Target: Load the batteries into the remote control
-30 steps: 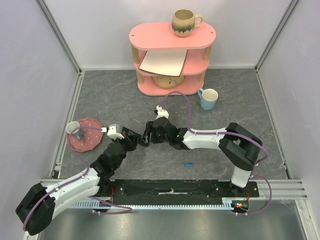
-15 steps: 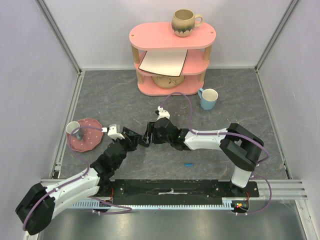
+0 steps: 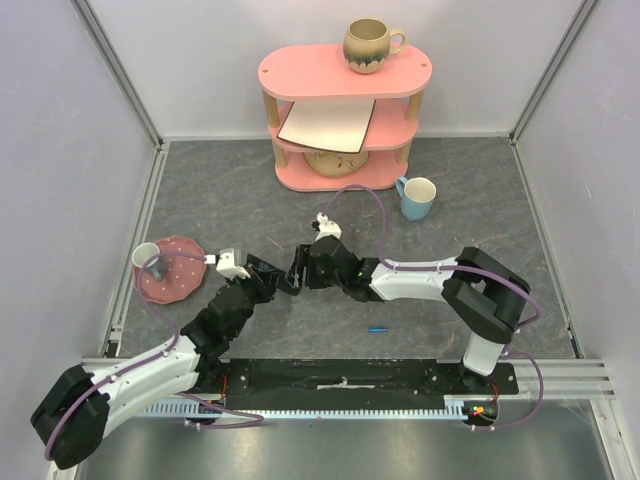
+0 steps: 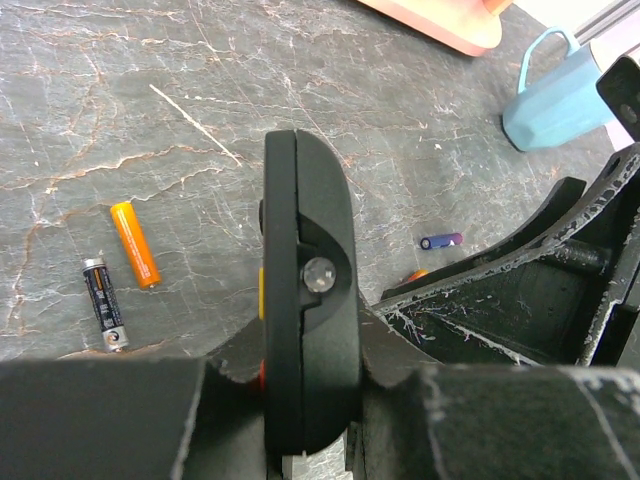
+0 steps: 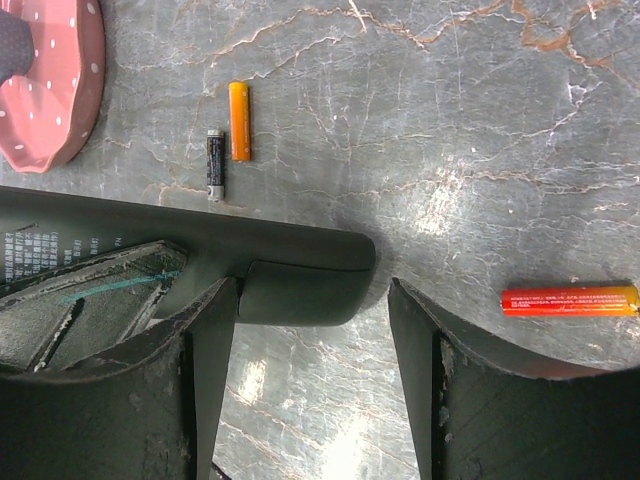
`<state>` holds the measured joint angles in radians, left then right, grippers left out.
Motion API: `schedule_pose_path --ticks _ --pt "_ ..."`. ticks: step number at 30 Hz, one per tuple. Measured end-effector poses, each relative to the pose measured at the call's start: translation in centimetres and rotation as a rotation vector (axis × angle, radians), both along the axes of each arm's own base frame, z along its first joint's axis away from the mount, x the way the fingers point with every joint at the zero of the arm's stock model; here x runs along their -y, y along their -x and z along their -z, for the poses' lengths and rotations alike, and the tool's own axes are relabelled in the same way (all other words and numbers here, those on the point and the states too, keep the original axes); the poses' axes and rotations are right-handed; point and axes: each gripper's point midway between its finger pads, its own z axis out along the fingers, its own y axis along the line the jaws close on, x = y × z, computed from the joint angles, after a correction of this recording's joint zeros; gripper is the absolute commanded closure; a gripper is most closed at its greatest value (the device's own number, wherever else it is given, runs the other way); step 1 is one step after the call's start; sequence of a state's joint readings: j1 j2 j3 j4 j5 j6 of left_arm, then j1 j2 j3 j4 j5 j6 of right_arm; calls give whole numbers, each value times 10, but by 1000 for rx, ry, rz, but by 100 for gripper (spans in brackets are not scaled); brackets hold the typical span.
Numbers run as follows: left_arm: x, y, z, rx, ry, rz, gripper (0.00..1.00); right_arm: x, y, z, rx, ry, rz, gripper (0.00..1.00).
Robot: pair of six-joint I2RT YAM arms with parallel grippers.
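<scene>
Right wrist shows black cell [image 5: 215, 164] beside remote control [image 5: 290, 272].

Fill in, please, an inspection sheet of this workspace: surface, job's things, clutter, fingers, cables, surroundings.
surface: grey marbled table.
job's things: remote control on edge in left fingers; purple battery loose on table.
clutter: black battery, orange battery, red battery, pink shelf, brown mug, blue mug, pink plate, blue cylinder.
fingers: left shut on remote; right fingers open around its end.
cables: purple cable looped over each arm.
surroundings: white walls.
</scene>
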<state>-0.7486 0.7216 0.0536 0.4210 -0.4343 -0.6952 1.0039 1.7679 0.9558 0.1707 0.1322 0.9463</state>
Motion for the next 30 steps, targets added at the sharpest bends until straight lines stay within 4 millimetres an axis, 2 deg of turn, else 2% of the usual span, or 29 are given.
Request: schedule_pose_path --ticks 6,11,15,18,23,27,30 --pt "0 -1 0 -8 -7 -2 98 5 3 3 -7 16 -1 32" --pt "0 -2 0 -14 -14 -7 98 30 18 32 -67 130 -4 31" --pt "0 -2 0 -15 -14 -9 98 31 18 32 -67 134 -5 30" --pt "0 -2 0 -15 -14 -9 98 31 18 32 -66 131 -5 25" --pt "0 -2 0 -15 -13 -9 98 37 23 14 -30 60 -1 22" --pt "0 -2 0 -15 -13 -9 98 26 19 -16 21 -59 -2 22" --pt "0 -2 1 -16 -14 -8 98 16 18 -28 31 -124 -13 23"
